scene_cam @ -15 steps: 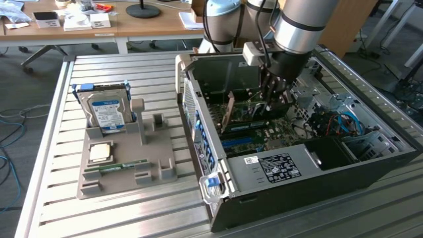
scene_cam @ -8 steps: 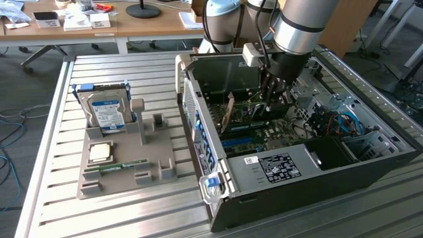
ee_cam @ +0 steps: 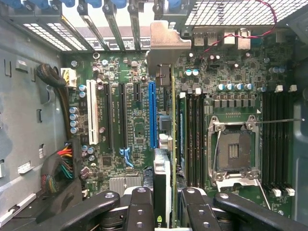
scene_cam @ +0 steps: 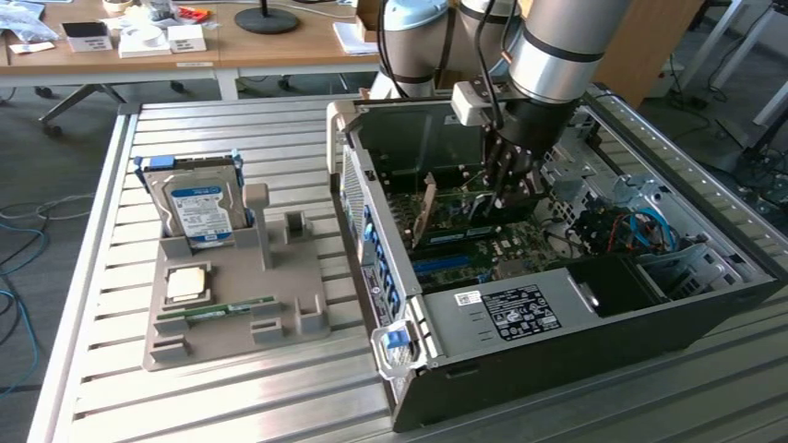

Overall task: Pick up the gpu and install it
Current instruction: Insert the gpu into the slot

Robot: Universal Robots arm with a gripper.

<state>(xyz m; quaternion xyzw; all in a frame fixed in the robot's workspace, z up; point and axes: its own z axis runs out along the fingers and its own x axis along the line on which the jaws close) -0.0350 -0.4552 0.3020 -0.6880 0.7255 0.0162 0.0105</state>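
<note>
Our gripper [ee_cam: 163,211] pinches the gpu [ee_cam: 162,175] edge-on between narrowed fingers [ee_cam: 139,207], the card standing inside the case [scene_cam: 689,305] over the motherboard [ee_cam: 137,130], its bracket [ee_cam: 166,45] toward eight o'clock from the gripper in the exterior view; we judge it light, stiff, fragile, best held by its bare edges.

gpu [ee_cam: 162,178] upright inside case [scene_cam: 518,388]; tray [scene_cam: 290,300] on exterior view's left

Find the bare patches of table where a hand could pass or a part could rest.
Free: the slatted table at the exterior view's lower left, beside the grey holder, and the narrow strip between holder and computer case. Crowded: inside the case, where the gripper holds the graphics card over the board.
</note>
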